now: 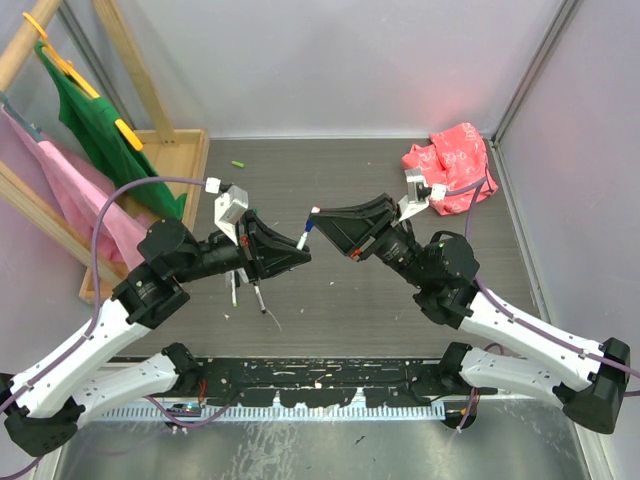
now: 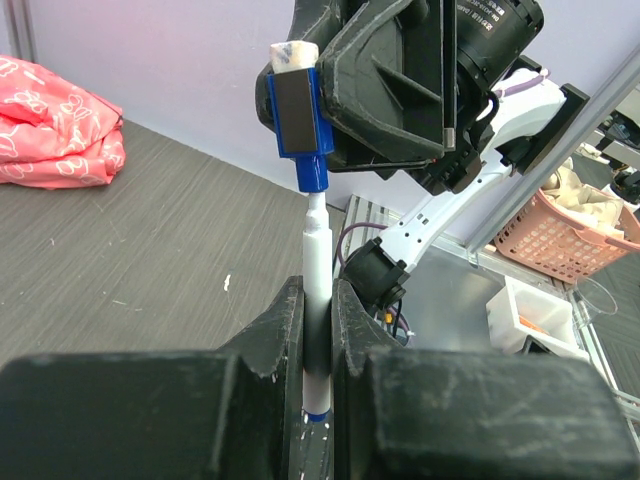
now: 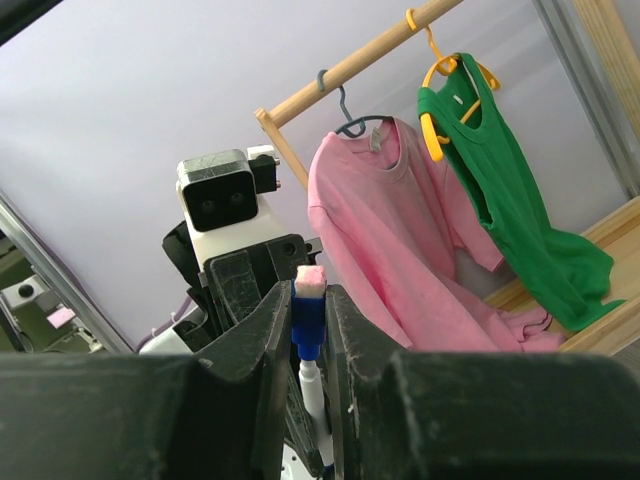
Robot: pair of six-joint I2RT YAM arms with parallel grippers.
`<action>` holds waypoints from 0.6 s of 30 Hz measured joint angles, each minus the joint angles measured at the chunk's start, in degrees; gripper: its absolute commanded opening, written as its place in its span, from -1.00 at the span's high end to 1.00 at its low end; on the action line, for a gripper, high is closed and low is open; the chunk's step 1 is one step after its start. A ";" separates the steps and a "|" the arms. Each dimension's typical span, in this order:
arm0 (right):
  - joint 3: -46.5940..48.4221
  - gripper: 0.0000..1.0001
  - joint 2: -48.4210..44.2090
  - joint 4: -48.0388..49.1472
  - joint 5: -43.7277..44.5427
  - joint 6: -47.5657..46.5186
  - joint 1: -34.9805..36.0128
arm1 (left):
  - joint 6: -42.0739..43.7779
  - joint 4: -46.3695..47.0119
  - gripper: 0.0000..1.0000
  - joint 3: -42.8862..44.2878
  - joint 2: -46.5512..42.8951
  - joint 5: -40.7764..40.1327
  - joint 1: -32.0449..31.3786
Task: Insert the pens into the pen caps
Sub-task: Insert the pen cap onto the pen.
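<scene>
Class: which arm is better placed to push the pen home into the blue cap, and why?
Left, probably: the left hand grips the pen crosswise, tip at the blue cap clamped in the right hand, so a sideways push should seat it.

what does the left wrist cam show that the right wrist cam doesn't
Only the left wrist view: the red cloth on the table, a pink basket off to the side, and the left gripper shut on the white pen by its barrel. Only the right wrist view: a pink shirt and a green top hanging from a wooden rail, plus the left arm's camera. Both: the blue cap held in the right gripper, with the pen's tip at its mouth.
</scene>
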 measured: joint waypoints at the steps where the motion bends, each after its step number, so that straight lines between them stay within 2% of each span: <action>1: -0.02 1.00 0.00 0.00 -0.09 0.04 0.02 | 0.00 0.00 1.00 0.00 0.00 0.00 0.00; 18: -2.80 1.00 -0.76 1.20 -0.35 1.46 0.98 | 0.00 -1.03 1.00 0.00 0.13 0.00 0.00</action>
